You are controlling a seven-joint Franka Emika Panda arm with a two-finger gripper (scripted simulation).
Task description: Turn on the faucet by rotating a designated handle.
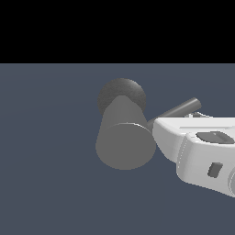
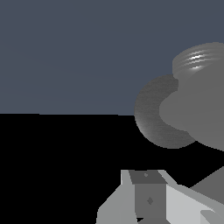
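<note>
The faucet (image 1: pixel 125 140) is a thick matte grey cylinder with its flat round end facing the exterior view, standing out from a darker speckled round base (image 1: pixel 121 92). Its handle (image 1: pixel 181 109), a thin shiny grey rod, sticks out toward the exterior view's right. My white gripper (image 1: pixel 197 114) comes in from the exterior view's right, and its body covers the lower part of the rod, right beside the cylinder. The fingers are mostly hidden behind the hand. In the wrist view one finger (image 2: pixel 148 197) shows, with the faucet (image 2: pixel 197 109) and its base (image 2: pixel 153 118) beyond it.
A flat dark blue-grey floor (image 1: pixel 46 160) spreads around the faucet. Nothing else stands on it in either view.
</note>
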